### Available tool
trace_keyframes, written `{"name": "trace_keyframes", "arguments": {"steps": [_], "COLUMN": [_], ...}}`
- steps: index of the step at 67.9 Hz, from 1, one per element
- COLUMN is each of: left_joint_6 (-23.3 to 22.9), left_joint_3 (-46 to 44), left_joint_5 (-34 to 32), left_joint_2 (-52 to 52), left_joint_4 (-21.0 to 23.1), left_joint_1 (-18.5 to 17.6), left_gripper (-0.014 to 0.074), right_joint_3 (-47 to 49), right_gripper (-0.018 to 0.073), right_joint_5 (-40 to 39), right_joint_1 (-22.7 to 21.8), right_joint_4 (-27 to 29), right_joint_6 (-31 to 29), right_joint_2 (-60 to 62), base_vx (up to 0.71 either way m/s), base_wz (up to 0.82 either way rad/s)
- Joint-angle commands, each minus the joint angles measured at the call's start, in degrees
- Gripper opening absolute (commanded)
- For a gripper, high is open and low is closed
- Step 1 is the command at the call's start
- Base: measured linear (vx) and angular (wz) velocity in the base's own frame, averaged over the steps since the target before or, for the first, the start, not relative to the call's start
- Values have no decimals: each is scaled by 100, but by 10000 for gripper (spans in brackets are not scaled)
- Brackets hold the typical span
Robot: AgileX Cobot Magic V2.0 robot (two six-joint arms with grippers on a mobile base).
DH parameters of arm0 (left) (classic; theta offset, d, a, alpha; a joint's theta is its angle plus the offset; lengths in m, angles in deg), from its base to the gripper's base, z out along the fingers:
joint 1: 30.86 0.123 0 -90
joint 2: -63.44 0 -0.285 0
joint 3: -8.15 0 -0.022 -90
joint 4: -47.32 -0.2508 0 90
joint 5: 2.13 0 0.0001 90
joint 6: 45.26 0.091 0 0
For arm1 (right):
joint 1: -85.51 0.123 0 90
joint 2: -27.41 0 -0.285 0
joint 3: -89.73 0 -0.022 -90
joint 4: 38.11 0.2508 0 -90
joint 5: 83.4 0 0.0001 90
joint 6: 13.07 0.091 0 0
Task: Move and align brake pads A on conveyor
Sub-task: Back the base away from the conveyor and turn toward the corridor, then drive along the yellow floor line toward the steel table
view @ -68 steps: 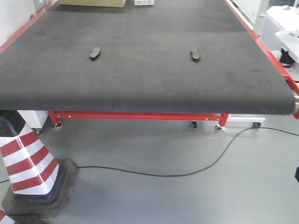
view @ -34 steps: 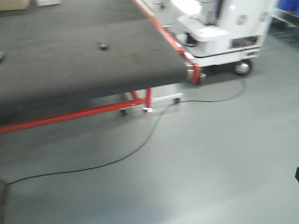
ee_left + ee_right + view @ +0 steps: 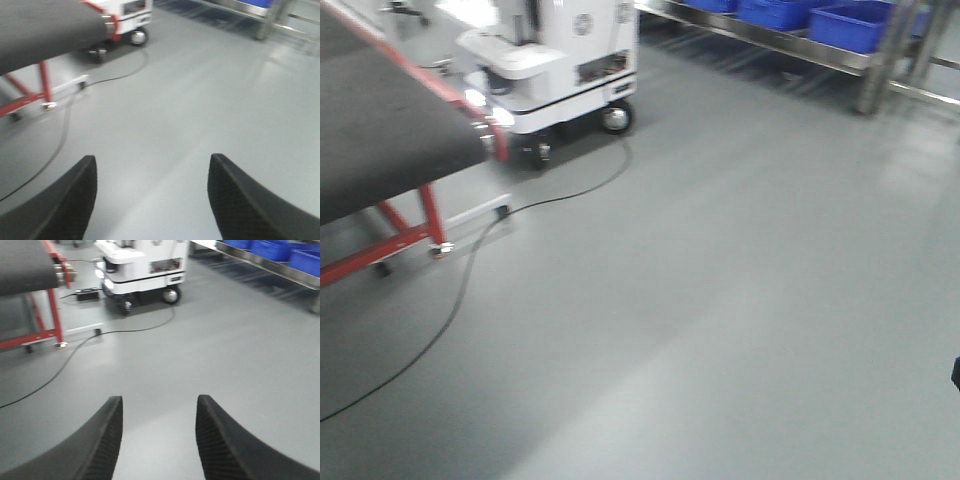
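Over grey floor (image 3: 200,100) — both end effectors (image 3: 152,159) (image 3: 159,399) wide, empty

Of the left gripper (image 3: 152,165) only the ends are seen: the two left fingers (image 3: 70,200) are black, broad and curved, and each is narrowed to a rounded tip. Their inner faces are covered with a fine cross-hatched grip pattern, which is made out most clearly on the one at the right of the view. The right gripper (image 3: 159,402) is built alike: the two right fingers (image 3: 222,440) are black and horn-shaped, and the same fine knurling is seen along their inner faces.
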Motion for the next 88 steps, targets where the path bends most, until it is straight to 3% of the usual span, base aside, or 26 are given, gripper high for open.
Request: {"name": "trace_keyframes", "arguments": {"steps": [1, 54, 88], "left_joint_6": [-10, -10, -10], "left_joint_3": [-133, -133, -133], "left_joint_5": [-405, -405, -405], "left_joint_2": [86, 86, 86], "left_joint_4": [48, 48, 48], "left_joint_1": [-1, -1, -1], "left_gripper": [460, 460, 460], "right_joint_3": [152, 152, 152], "right_gripper": [326, 326, 326], "right_joint_5": [-423, -423, -423], "right_joint_1": [-22, -22, -22], "right_joint_4": [-1, -1, -1], "right_joint_6": [-21, -21, -21], "right_joint_2": [-46, -46, -46], "base_vx": [-12, -9, 8], "base_wz": [-72, -82, -33]}}
